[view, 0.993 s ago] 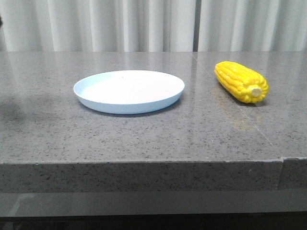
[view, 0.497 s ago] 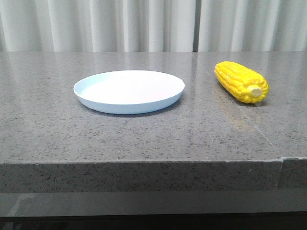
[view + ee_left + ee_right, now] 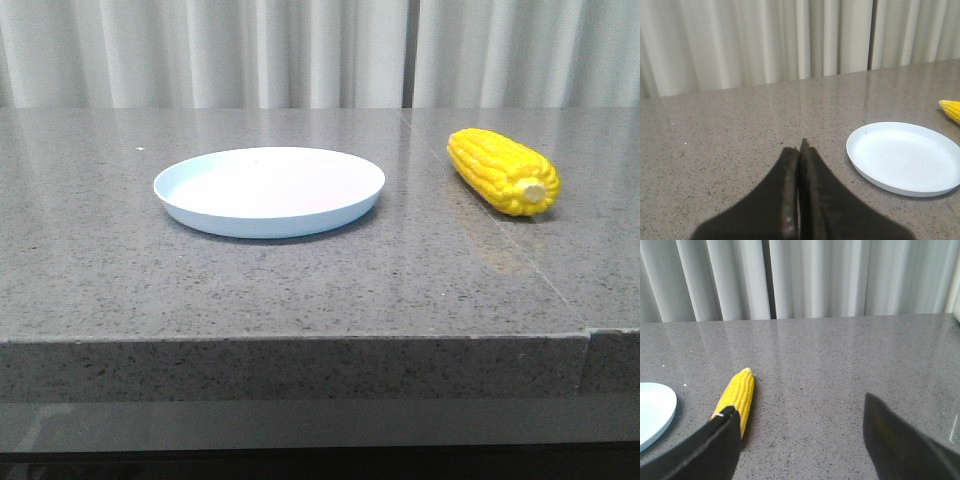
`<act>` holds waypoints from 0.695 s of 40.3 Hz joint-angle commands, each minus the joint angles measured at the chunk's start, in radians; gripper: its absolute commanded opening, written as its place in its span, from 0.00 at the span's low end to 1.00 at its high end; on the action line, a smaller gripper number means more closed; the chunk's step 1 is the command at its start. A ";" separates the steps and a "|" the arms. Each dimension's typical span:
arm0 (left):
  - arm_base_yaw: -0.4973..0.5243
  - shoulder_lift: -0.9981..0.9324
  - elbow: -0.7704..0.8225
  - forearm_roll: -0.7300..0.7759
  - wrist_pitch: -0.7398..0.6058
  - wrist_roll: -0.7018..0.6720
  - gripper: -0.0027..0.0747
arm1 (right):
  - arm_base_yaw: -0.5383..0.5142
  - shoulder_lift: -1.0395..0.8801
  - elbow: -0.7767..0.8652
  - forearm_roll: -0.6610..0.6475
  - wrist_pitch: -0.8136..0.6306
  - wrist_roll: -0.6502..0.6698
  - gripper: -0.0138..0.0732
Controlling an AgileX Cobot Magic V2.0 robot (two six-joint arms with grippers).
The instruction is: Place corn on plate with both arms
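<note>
Corn (image 3: 503, 170) lies right of plate (image 3: 268, 190), apart; left jaws pressed together, right jaws spread wide.

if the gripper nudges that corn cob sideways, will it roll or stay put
The corn is rounded, lying on its side on the smooth stone table, so it would probably roll. Its taper suggests a curved path. The glossy kernels may slip in the fingers.
</note>
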 commanded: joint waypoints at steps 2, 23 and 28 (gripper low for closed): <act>0.003 0.002 -0.023 0.007 -0.061 -0.009 0.01 | -0.004 0.016 -0.035 0.002 -0.087 -0.008 0.78; 0.003 0.002 -0.023 0.007 -0.069 -0.009 0.01 | -0.004 0.101 -0.075 0.003 -0.111 -0.008 0.78; 0.003 0.002 -0.023 0.007 -0.069 -0.009 0.01 | -0.004 0.251 -0.157 0.003 -0.065 -0.008 0.79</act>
